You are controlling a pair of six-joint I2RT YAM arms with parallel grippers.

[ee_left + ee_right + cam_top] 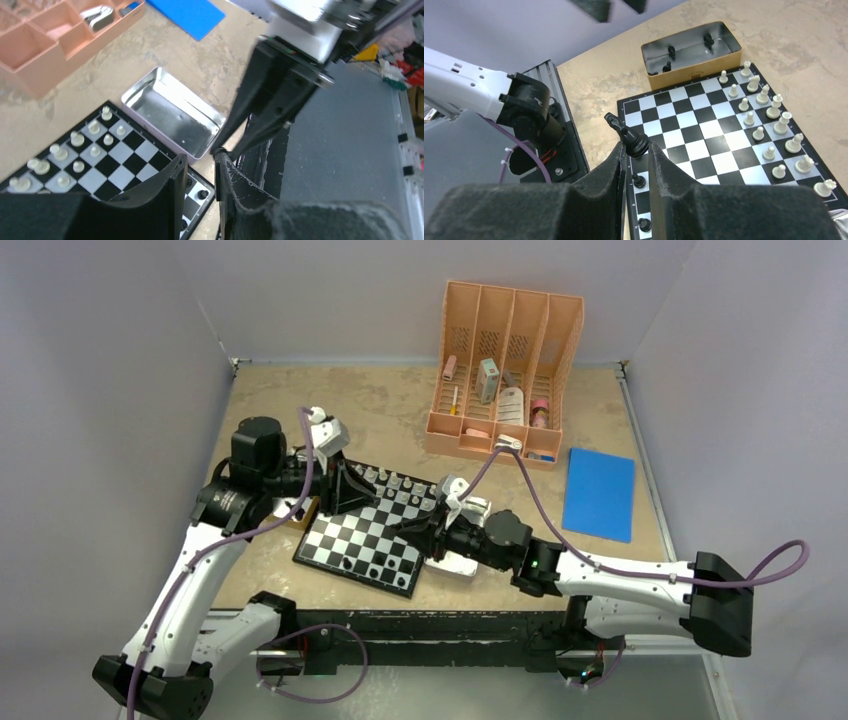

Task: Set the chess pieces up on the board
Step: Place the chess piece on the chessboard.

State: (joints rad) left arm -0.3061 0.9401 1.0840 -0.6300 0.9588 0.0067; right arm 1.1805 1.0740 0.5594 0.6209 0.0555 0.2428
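R gripper [636, 146]: jaws clamped on black piece [628, 132], tilted at tips. L gripper [201, 159]: jaws slightly apart, empty. Advice: level piece, hold it up in air for L gripper to take

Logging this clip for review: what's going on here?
Two arms are setting up a chessboard. The right gripper is shut on a black piece, held tilted over the board's black end, where a few other black pieces stand. The white pieces fill two rows at the opposite end. A tin beside the board holds more black ones. The left gripper hangs open and empty.
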